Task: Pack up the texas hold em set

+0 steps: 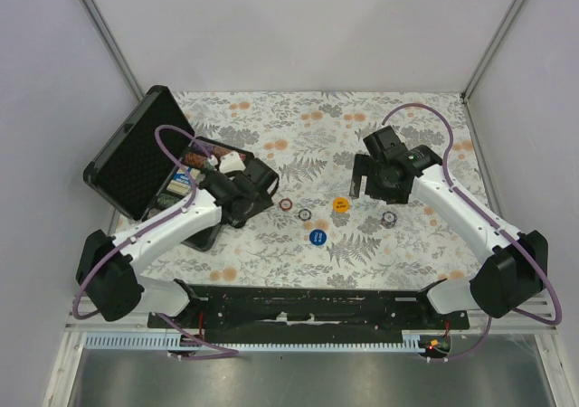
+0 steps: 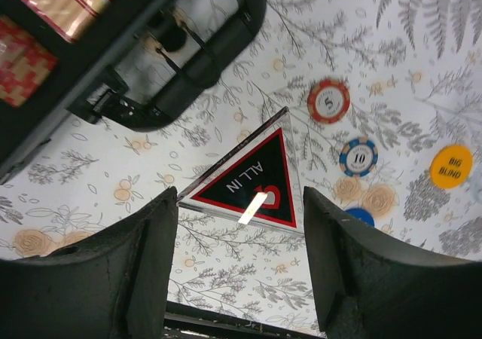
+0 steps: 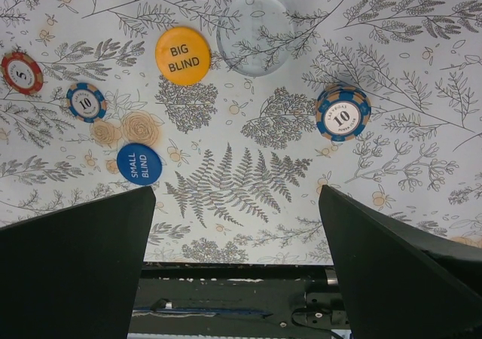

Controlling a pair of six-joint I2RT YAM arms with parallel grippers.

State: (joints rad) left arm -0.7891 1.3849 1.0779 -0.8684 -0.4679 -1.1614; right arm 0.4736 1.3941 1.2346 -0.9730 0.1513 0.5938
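Left gripper clamped on triangle at its base corners, above table just right of open case. Apex points out past the fingertips, base spans finger to finger, ALL IN face toward the wrist camera. Right gripper wide open, empty, over BIG BLIND button and blue chip stack

Loose chips: one red, one blue, one blue stack
Blind buttons: two
Clear disc: one
Triangle: one
Case: one
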